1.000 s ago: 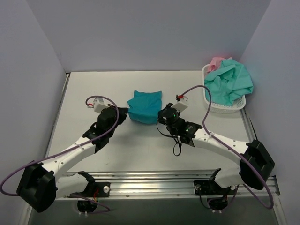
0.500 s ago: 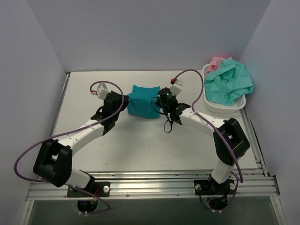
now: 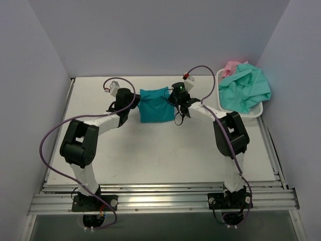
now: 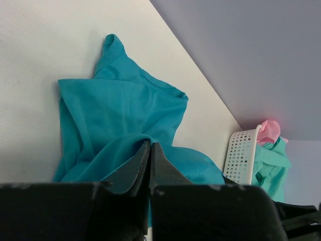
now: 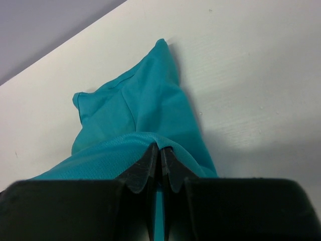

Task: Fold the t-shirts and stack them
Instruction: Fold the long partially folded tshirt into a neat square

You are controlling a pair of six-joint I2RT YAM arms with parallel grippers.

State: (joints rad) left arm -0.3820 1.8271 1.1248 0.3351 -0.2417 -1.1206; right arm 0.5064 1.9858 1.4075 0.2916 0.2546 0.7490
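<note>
Bright, even, diffuse light comes from above. In the right wrist view a soft shadow falls right of the teal t-shirt [image 5: 145, 115]; the foreground below it is dark and blurred.

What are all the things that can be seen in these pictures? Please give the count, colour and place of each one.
teal-blue t-shirt: one, deep teal-blue, far middle of the table, between the two grippers
mint-green t-shirt: one, mint-green, heaped in the basket, spilling over its rim
pink t-shirt: one, pink, in the basket behind the mint-green one, mostly hidden
basket: one, white and perforated, far right corner of the table
table: one, pale grey, under everything
cables: two, purple, one looping along each arm
left gripper: one, black, shut on the teal-blue t-shirt's left side
right gripper: one, black, shut on its right side
</note>
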